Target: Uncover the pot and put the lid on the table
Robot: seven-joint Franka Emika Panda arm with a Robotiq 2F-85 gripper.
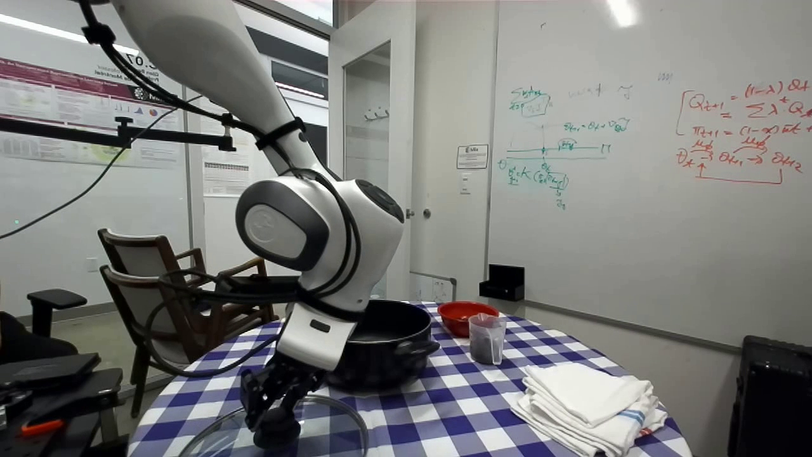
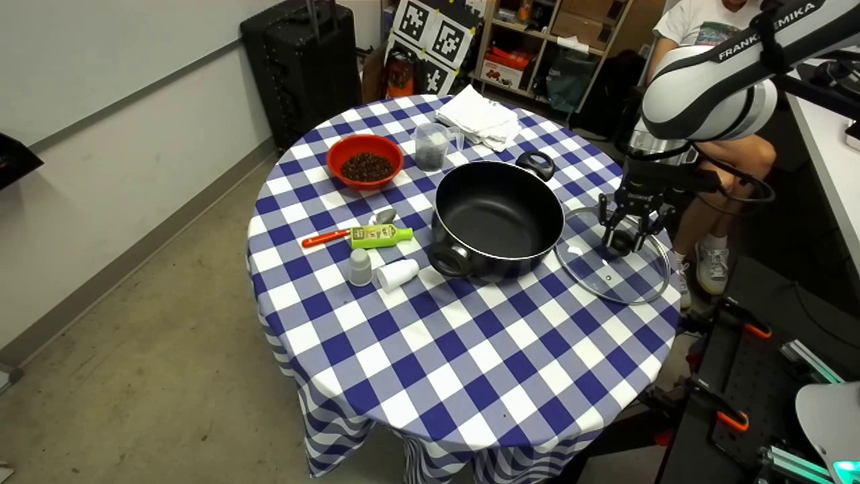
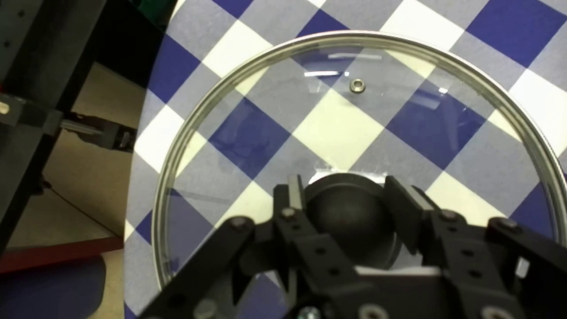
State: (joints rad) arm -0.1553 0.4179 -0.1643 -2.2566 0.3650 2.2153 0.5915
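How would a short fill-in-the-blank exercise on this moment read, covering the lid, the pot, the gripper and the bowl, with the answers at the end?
1. With the lid beside it, the pot stands ____ (covered or uncovered).
2. In the wrist view, the gripper straddles the lid's knob, which is coloured ____.
3. The bowl holding small dark grains is coloured ____.
4. The pot has ____ side handles.

Missing words: uncovered; black; red; two.

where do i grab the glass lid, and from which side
By the black knob at the middle of the glass lid, probably from above: it stands up, small and round, while the rim seems to lie flat on the table, leaving little edge to pinch. The claw straddles the knob that way.
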